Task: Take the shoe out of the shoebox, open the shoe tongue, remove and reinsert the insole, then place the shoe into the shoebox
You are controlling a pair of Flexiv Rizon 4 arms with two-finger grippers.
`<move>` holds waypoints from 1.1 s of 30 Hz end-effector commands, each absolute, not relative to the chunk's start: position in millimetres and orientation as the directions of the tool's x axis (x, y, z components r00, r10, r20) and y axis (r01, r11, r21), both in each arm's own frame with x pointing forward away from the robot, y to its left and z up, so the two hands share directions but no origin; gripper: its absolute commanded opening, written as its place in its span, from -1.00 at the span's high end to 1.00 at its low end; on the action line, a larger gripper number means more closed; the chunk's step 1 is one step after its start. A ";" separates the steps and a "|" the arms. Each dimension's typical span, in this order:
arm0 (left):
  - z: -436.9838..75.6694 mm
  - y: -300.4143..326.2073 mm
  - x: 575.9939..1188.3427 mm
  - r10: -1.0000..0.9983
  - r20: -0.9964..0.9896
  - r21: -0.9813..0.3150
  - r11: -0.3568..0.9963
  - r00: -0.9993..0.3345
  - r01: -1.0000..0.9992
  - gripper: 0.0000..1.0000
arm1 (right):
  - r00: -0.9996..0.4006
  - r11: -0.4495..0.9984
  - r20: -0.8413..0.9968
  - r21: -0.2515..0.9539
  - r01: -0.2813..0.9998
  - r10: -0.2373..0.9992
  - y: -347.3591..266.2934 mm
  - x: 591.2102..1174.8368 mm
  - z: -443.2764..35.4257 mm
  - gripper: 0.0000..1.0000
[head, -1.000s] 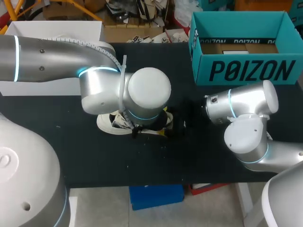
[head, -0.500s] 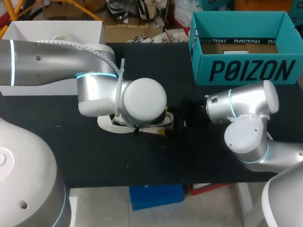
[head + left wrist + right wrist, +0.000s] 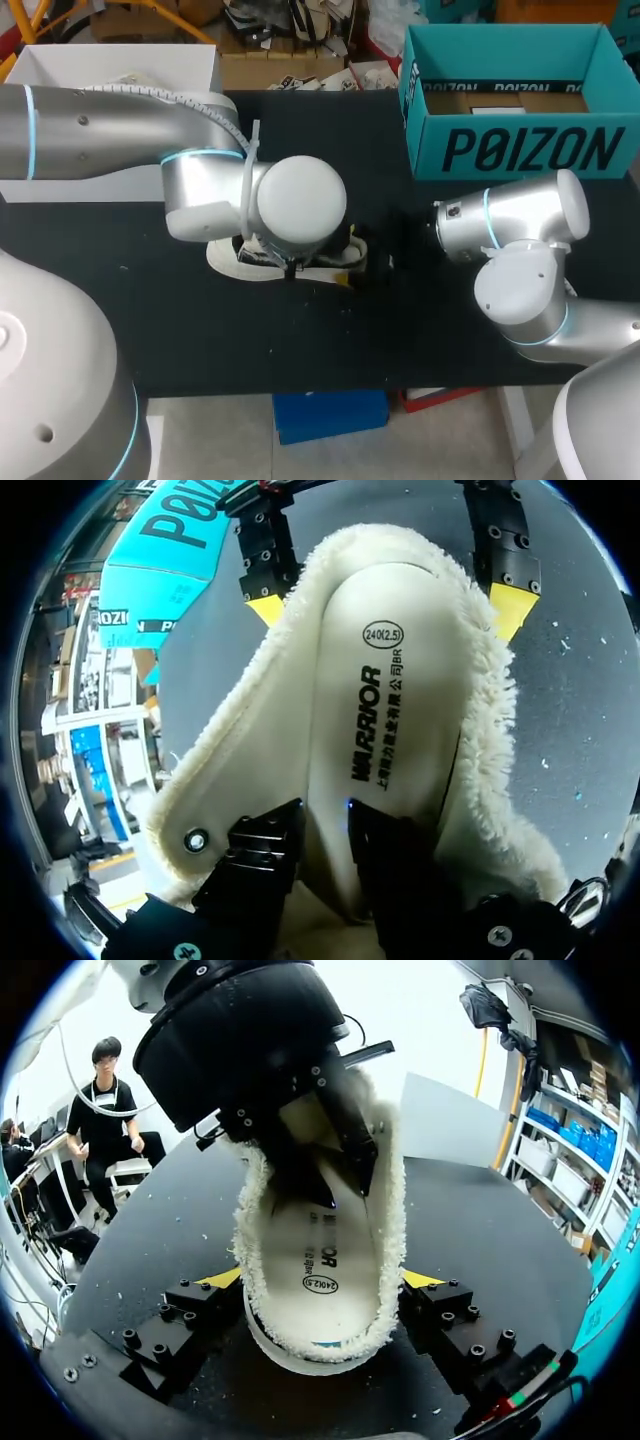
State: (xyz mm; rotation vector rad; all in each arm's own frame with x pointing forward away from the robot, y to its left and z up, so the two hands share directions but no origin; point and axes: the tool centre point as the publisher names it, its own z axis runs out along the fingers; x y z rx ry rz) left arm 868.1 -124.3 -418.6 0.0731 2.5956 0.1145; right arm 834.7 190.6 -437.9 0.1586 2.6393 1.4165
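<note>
Left claw (image 3: 325, 825), per the left wrist view, is sunk into the cream fleece-lined shoe (image 3: 250, 740). Its dark fingers are drawn close on the forward part of the pale printed insole (image 3: 400, 710). It is judged clenched on the insole, though the tips are buried. The insole lies flat in the shoe. Its long axis runs straight ahead from this claw to the heel, where the right claw (image 3: 388, 608) sets one yellow tip against each side of the fleece collar.

Right wrist view: the right claw grasps the shoe at the heel from both sides. The left arm's fingers descend into the opening just ahead of it.

Head view: the shoe rests on the black worktop (image 3: 200, 340), lengthwise across it, toe toward the left arm and largely under that arm's wrist. The teal cardboard shoebox (image 3: 510, 150) stands open at the far right, well apart and nearer the right arm.

Assessment: any insole move must follow the shoe's axis while the right claw anchors the heel.
</note>
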 end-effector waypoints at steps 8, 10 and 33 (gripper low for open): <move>-441.1 -121.9 877.0 0.093 -0.451 0.071 0.995 -0.888 0.068 1.00 | -0.984 0.552 -0.075 0.833 0.026 0.160 189.8 834.0 -441.9 1.00; -438.9 -121.8 875.5 0.092 -0.433 0.061 0.995 -0.896 0.073 1.00 | -0.984 0.552 -0.075 0.833 0.026 0.160 189.8 834.0 -441.9 1.00; -389.4 -117.2 866.2 0.092 -0.349 -0.034 0.993 -0.932 0.111 1.00 | -0.984 0.552 -0.075 0.833 0.026 0.160 189.8 834.0 -441.9 1.00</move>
